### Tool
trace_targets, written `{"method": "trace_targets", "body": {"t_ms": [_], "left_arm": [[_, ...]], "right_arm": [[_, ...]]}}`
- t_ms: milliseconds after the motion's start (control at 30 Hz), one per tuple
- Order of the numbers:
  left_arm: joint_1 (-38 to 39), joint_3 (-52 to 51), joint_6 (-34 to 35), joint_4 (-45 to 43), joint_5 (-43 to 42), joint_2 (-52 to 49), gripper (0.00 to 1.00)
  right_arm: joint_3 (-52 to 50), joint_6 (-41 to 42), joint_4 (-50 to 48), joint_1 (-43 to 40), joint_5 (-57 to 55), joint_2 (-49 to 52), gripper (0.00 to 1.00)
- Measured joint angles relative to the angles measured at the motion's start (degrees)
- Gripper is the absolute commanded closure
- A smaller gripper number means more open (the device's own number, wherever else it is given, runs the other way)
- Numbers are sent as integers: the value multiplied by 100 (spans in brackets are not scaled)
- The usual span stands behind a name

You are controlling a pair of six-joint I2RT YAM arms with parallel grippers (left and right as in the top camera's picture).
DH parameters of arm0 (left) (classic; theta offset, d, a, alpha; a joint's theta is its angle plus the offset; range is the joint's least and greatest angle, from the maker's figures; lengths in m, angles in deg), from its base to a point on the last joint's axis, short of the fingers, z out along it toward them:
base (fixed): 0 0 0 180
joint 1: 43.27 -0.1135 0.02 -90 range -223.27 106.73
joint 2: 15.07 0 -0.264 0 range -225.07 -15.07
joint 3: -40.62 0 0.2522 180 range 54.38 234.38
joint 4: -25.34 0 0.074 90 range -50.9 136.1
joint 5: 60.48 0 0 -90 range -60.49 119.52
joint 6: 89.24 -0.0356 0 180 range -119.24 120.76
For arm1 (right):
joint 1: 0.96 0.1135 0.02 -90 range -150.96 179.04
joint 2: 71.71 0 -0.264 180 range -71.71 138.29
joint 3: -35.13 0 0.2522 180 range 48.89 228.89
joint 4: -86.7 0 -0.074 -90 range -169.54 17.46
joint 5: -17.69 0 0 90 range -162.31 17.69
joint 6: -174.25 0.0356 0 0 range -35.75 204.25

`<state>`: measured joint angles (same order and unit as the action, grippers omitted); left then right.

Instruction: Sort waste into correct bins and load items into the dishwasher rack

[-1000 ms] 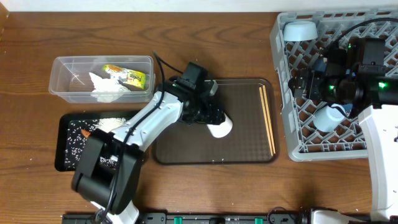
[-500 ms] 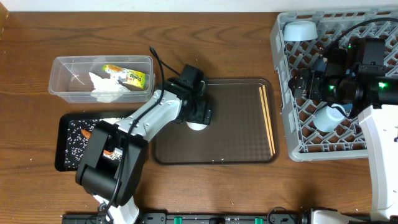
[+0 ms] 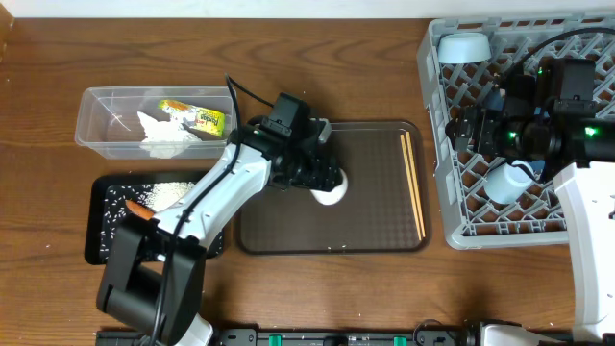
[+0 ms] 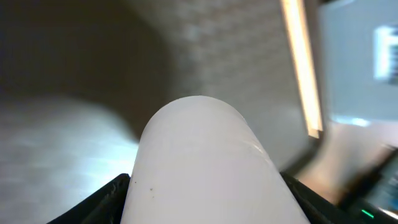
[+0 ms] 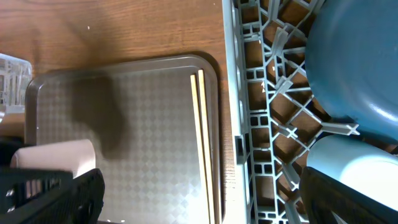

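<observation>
The left gripper is clamped on the white cup — smooth, rounded, tipped sideways over the brown serving tray with its diamond-textured surface; whether cup and tray touch is unclear. The right gripper hangs over the grey lattice rack, its jaws wide open. The wooden chopsticks lie along the tray's right side. The clear tub holds the napkin and wrapper; the black bin holds rice grains and a carrot piece.

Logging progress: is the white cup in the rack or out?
Out. The white cup is over the brown tray, in the left gripper, well clear of the grey rack.
</observation>
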<state>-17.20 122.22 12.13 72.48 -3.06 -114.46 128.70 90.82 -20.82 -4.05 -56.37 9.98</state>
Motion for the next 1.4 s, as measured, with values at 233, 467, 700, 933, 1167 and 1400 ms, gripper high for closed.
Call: {"method": "trace_targets", "body": {"t_ms": [233, 467, 700, 933, 1167, 1400], "left_arm": [[81, 0, 28, -323, -1054, -444, 27], [57, 0, 20, -957, -2105, -1325, 27], [59, 0, 20, -1056, -2194, -1530, 11], [-11, 2, 35, -1056, -1976, -1537, 1], [-212, 2, 83, -933, -1652, -1416, 2], [-402, 2, 83, -564, -332, -874, 2]], "right_arm": [[0, 0, 0, 0, 0, 0, 1], [0, 0, 0, 0, 0, 0, 1], [0, 0, 0, 0, 0, 0, 1], [0, 0, 0, 0, 0, 0, 1], [0, 0, 0, 0, 0, 0, 1], [0, 0, 0, 0, 0, 0, 1]]}}
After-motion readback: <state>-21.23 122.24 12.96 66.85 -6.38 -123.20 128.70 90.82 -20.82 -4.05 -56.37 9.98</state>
